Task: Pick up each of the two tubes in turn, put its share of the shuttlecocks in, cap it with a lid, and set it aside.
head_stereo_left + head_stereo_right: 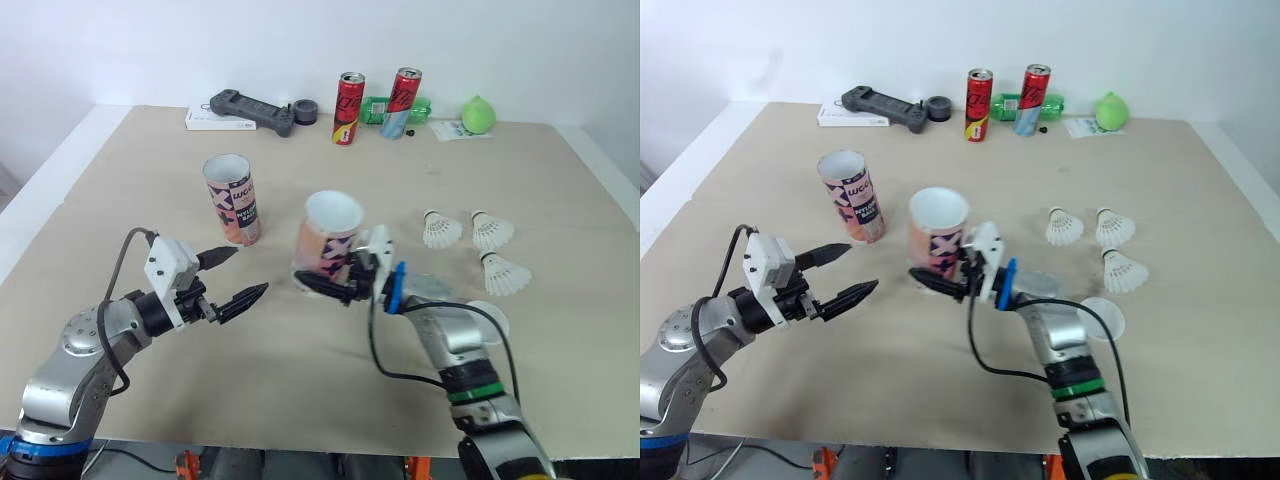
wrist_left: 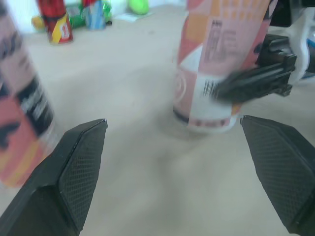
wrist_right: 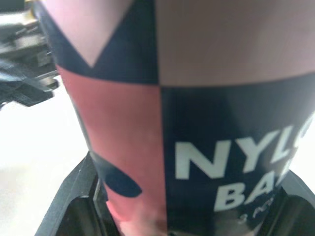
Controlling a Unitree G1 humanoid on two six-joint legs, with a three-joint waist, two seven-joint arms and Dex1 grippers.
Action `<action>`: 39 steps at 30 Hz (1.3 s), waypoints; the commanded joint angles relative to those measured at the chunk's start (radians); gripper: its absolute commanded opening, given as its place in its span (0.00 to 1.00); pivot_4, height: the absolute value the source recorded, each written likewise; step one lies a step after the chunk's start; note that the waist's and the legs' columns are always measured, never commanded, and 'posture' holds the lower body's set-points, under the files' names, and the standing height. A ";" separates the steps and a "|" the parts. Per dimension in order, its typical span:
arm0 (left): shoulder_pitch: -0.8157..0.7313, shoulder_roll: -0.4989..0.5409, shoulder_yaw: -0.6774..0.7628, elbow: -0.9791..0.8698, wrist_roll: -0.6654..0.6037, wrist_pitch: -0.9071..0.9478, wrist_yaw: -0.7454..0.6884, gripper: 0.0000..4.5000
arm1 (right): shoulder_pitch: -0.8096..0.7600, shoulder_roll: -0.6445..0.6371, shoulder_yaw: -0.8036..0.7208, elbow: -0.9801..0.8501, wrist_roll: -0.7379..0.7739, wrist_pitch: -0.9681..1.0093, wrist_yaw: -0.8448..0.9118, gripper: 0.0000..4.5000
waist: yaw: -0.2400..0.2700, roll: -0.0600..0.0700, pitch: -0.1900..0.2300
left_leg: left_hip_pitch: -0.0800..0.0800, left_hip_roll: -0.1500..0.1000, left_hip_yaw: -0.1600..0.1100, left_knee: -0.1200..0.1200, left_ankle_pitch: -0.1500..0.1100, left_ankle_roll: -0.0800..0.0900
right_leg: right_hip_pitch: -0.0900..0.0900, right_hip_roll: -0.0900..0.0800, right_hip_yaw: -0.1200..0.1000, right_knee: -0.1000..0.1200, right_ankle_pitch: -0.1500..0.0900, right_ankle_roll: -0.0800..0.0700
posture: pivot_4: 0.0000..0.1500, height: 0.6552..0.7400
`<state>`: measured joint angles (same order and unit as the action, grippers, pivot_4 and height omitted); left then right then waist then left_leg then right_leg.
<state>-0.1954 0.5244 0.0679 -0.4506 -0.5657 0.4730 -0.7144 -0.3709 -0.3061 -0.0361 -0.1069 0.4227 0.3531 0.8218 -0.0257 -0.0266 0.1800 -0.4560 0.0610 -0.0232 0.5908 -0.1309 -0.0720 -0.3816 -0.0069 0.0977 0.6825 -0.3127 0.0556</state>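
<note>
- Gripping the near tube (image 1: 326, 238) low on its body, our right gripper (image 1: 338, 287) pinches it, tilted, at the worktop's (image 1: 300, 390) middle.
- Our left gripper (image 1: 251, 270) hovers just beside that tube, fingers spread.
- We see the other tube (image 1: 231, 198) upright, left of centre; three shuttlecocks (image 1: 441, 230) and a lid (image 1: 488, 322) lie right of centre.
</note>
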 commanded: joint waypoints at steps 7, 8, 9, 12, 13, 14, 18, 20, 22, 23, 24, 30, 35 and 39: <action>-0.274 -0.255 -0.304 0.223 0.128 -0.077 -0.013 1.00 | 0.125 -0.122 -0.545 -0.228 0.082 0.113 -0.440 0.67 | 0.006 0.001 0.000 | -0.001 -0.002 -0.001 0.007 0.000 0.001 | 0.003 0.000 0.000 0.001 0.002 0.003 | 1.00 1.00; -0.301 -0.290 -0.328 0.266 0.142 -0.098 -0.022 1.00 | 0.133 -0.127 -0.587 -0.205 0.078 0.101 -0.469 0.67 | 0.003 0.001 0.000 | -0.001 -0.003 -0.001 0.008 0.000 0.002 | 0.003 0.000 0.001 0.001 0.002 0.003 | 1.00 1.00; -0.324 -0.320 -0.351 0.308 0.161 -0.125 -0.031 1.00 | 0.141 -0.131 -0.622 -0.178 0.077 0.091 -0.490 0.67 | 0.002 0.002 -0.001 | -0.001 -0.003 -0.001 0.008 0.000 0.002 | 0.003 0.000 0.001 0.001 0.002 0.003 | 1.00 1.00; -0.386 -0.410 -0.409 0.430 0.206 -0.207 -0.074 1.00 | 0.161 -0.160 -0.710 -0.037 0.059 0.035 -0.526 0.67 | -0.002 0.003 -0.001 | 0.001 -0.003 -0.001 0.008 0.000 0.003 | 0.004 0.000 0.002 0.001 0.002 0.003 | 1.00 1.00; -0.400 -0.431 -0.419 0.457 0.213 -0.221 -0.085 1.00 | 0.165 -0.174 -0.721 0.015 0.042 0.005 -0.532 0.67 | -0.003 0.003 -0.002 | 0.001 -0.003 0.000 0.008 0.000 0.004 | 0.005 0.000 0.003 0.001 0.002 0.004 | 1.00 1.00; -0.411 -0.449 -0.425 0.476 0.217 -0.225 -0.093 1.00 | 0.166 -0.186 -0.730 0.068 0.027 -0.027 -0.538 0.67 | -0.004 0.004 -0.002 | 0.002 -0.003 0.001 0.008 0.000 0.005 | 0.005 0.000 0.004 0.001 0.002 0.004 | 1.00 1.00; -0.419 -0.492 -0.436 0.502 0.225 -0.241 -0.109 1.00 | 0.153 -0.227 -0.760 0.269 -0.014 -0.152 -0.572 0.67 | -0.012 0.010 -0.004 | 0.003 -0.004 0.002 0.008 -0.001 0.006 | 0.005 0.000 0.006 0.001 0.002 0.004 | 1.00 1.00; -0.415 -0.492 -0.451 0.508 0.244 -0.251 -0.118 1.00 | 0.147 -0.238 -0.764 0.337 -0.020 -0.200 -0.584 0.67 | -0.017 0.012 -0.005 | 0.004 -0.004 0.002 0.008 -0.001 0.006 | 0.006 0.000 0.006 0.001 0.001 0.005 | 1.00 1.00; -0.409 -0.493 -0.463 0.510 0.258 -0.258 -0.123 1.00 | 0.140 -0.241 -0.767 0.402 -0.022 -0.241 -0.601 0.67 | -0.020 0.013 -0.005 | 0.004 -0.004 0.003 0.008 -0.001 0.006 | 0.006 0.000 0.007 0.001 0.001 0.005 | 1.00 1.00; -0.406 -0.493 -0.465 0.508 0.261 -0.260 -0.125 1.00 | 0.138 -0.244 -0.765 0.438 -0.030 -0.267 -0.612 0.67 | -0.021 0.013 -0.005 | 0.005 -0.004 0.003 0.008 -0.001 0.006 | 0.007 0.000 0.007 0.001 0.001 0.005 | 1.00 1.00; -0.404 -0.493 -0.465 0.505 0.266 -0.263 -0.125 1.00 | 0.135 -0.248 -0.765 0.478 -0.036 -0.291 -0.624 0.67 | -0.021 0.013 -0.005 | 0.006 -0.005 0.003 0.008 -0.001 0.006 | 0.008 0.000 0.008 0.001 0.001 0.006 | 1.00 1.00; -0.398 -0.489 -0.445 0.497 0.278 -0.264 -0.111 1.00 | 0.127 -0.259 -0.731 0.614 -0.052 -0.368 -0.635 0.67 | -0.022 0.013 -0.006 | 0.009 -0.007 0.003 0.008 0.000 0.007 | 0.011 0.000 0.012 0.001 0.001 0.009 | 1.00 1.00; -0.365 -0.490 -0.450 0.474 0.286 -0.252 -0.094 1.00 | 0.116 -0.258 -0.712 0.665 -0.030 -0.360 -0.624 0.67 | -0.022 0.013 -0.005 | 0.010 -0.009 0.003 0.009 0.001 0.009 | 0.014 0.000 0.014 0.001 0.000 0.013 | 1.00 1.00; -0.342 -0.490 -0.451 0.462 0.292 -0.250 -0.080 1.00 | 0.130 -0.261 -0.695 0.642 -0.033 -0.363 -0.621 0.98 | -0.022 0.013 -0.005 | 0.011 -0.009 0.003 0.009 0.002 0.011 | 0.015 0.000 0.014 0.001 0.000 0.015 | 1.00 1.00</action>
<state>-0.5359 0.0458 -0.3912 0.0639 -0.2739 0.2348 -0.8018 -0.2454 -0.5550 -0.7341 0.5457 0.3867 -0.0056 0.1962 -0.0478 -0.0135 0.1746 -0.4451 0.0518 -0.0207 0.5997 -0.1288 -0.0610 -0.3664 -0.0073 0.1115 0.6830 -0.3127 0.0706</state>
